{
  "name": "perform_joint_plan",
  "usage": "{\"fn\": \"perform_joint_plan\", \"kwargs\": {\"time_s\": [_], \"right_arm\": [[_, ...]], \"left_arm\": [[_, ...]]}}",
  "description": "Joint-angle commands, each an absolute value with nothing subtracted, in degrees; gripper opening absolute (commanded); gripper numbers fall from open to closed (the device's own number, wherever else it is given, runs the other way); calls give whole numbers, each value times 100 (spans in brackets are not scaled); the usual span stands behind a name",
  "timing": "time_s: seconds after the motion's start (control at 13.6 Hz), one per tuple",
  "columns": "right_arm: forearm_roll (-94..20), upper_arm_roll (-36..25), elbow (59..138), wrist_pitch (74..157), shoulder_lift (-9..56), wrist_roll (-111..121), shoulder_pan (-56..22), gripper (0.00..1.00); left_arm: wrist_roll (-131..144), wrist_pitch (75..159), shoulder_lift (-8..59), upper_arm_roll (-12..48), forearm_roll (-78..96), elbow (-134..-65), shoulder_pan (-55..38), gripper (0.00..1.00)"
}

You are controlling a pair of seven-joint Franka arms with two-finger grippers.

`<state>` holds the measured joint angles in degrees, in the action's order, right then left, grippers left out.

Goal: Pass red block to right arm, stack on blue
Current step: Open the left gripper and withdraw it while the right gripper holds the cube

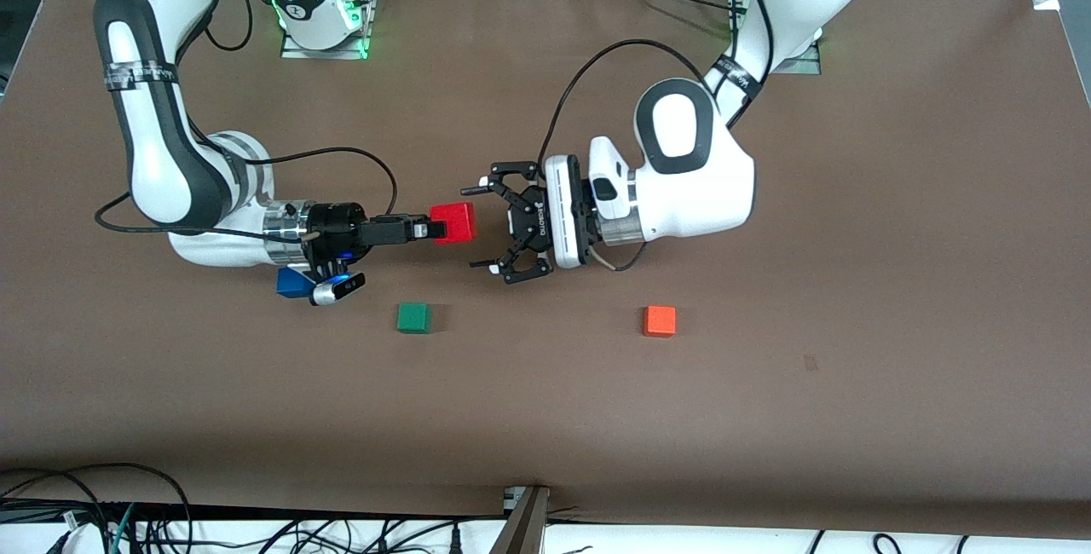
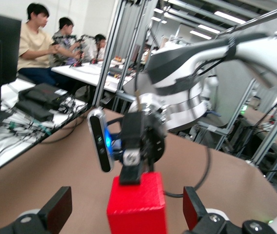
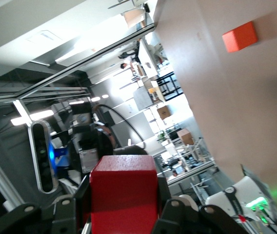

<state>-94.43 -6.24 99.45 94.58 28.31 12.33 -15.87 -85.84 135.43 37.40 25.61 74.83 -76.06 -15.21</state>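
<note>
My right gripper [image 1: 436, 227], slim black fingers on the arm with the silver wrist ring, is shut on the red block [image 1: 454, 222] and holds it above the middle of the table. The block also shows in the right wrist view [image 3: 124, 195]. My left gripper [image 1: 482, 227], the black claw linkage, is open and faces the block. Its pads [image 2: 58, 207] stand on either side of the block [image 2: 137, 204] with gaps, not touching. The blue thing is a camera mount on my right wrist.
A green cube [image 1: 413, 317] lies nearer the front camera than the grippers. An orange cube [image 1: 660, 320] lies toward the left arm's end and shows in the right wrist view [image 3: 239, 36]. Brown table [image 1: 545, 418] all around.
</note>
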Motion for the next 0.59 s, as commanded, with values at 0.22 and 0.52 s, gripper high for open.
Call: {"fn": "perform_joint_plan", "kwargs": {"time_s": [0.22, 0.52], "right_arm": [[-7362, -694, 9361, 9466, 2857, 985, -1187, 0], [-5349, -879, 9237, 9860, 2637, 1072, -1187, 0]], "left_arm": [[-6772, 12009, 3155, 2531, 6350, -7717, -783, 100], [-5873, 11331, 3217, 2514, 5389, -7717, -414, 100]]}}
